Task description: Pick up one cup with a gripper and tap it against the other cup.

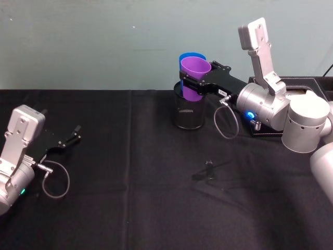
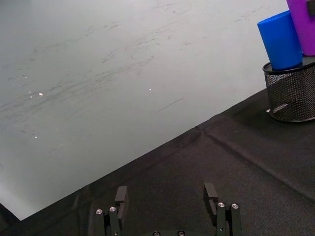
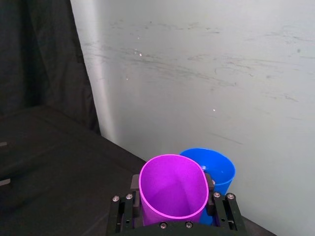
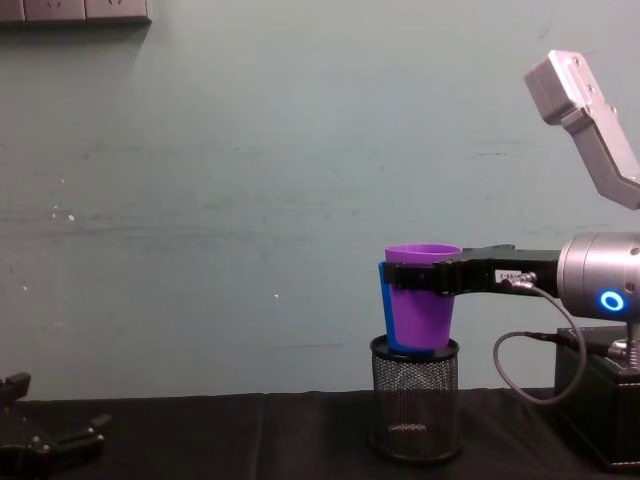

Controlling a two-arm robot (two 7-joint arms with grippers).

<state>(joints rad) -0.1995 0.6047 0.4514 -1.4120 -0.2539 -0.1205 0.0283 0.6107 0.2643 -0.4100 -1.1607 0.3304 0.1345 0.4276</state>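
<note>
The right gripper point(image 1: 190, 83) had its jaws clamped across the purple cup point(image 1: 195, 72) just below the rim. It held the cup upright over the mesh holder point(image 1: 188, 112), close against the blue cup point(image 1: 188, 56), which stood on top of the holder. Being smooth plastic, the cup was probably light, slippery and slightly springy, so gripping under the flare looked sound. The left gripper point(image 1: 70, 139) hovered over the black cloth point(image 1: 156, 182), its jaws apart and holding nothing. A scuffed pale wall point(image 1: 104, 41) stood close behind.
</note>
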